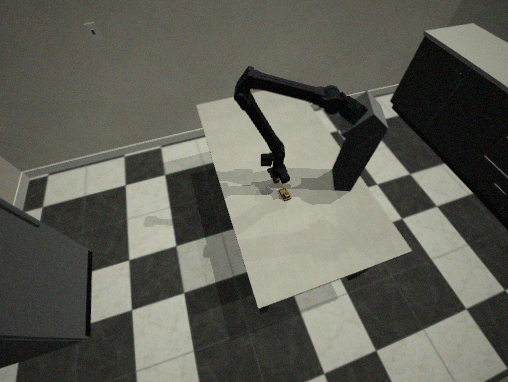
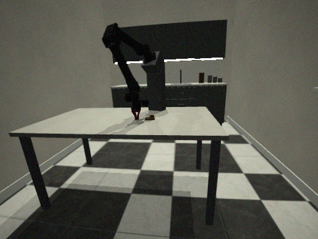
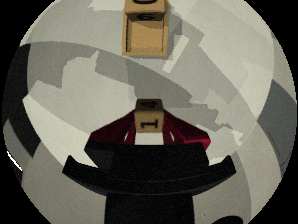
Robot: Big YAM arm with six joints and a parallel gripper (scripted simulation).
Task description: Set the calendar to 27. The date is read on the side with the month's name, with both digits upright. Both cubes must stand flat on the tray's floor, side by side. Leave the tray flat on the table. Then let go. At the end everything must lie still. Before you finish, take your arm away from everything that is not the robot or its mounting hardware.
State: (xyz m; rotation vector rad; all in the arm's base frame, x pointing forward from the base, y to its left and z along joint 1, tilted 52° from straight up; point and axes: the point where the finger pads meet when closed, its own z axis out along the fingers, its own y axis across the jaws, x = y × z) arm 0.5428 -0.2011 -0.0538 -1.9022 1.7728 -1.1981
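Gripper (image 1: 281, 179) (image 2: 136, 118) (image 3: 149, 113): fingers clamped on number cube (image 3: 149, 120), faces 1 and 4 visible; calendar tray (image 1: 281, 192) (image 2: 149, 119) (image 3: 145, 54) well apart on table (image 1: 320, 250) (image 2: 94, 125), second cube (image 3: 144, 9) in its far end; risk: released unturned, held cube may show wrong digit; misaligned lowering could catch tray wall, shift tray

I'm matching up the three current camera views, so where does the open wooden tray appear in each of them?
Top: the open wooden tray is just right of and below the picture's centre.
Exterior: at the picture's middle height, slightly left of centre, on the table.
Wrist: at the top edge, about centred, partly cut off.
Shared landmark: the black gripper with red fingers, beside the tray in every view.
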